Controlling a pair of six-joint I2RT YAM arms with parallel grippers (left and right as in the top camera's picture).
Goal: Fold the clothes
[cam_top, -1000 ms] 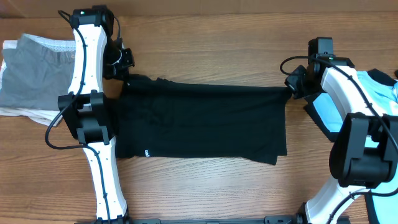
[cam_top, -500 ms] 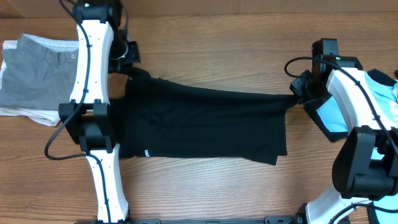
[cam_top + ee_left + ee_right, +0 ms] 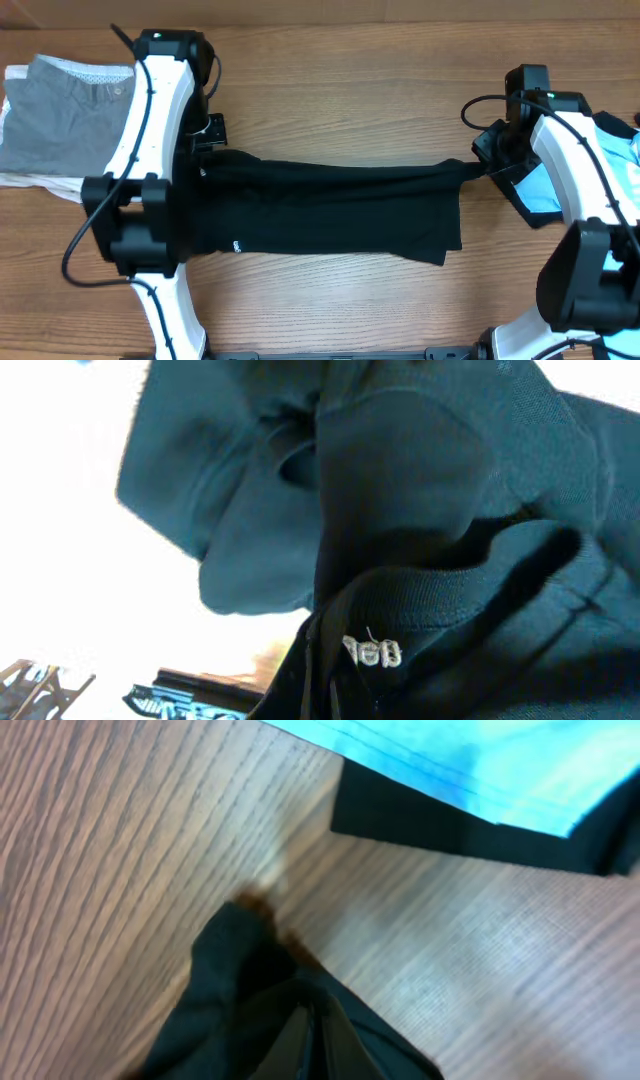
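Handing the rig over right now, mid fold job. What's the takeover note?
Grippers: left gripper is shut on the far left corner of the black shirt; right gripper is shut on its far right corner.
Things: the black shirt is stretched between both arms across the table, its near edge lying flat. A grey garment lies in a flat pile at far left. The light blue shirt lies at right, partly under the right arm.
Done: black shirt gripped and spread.
Left: fold it, then probably the light blue shirt.
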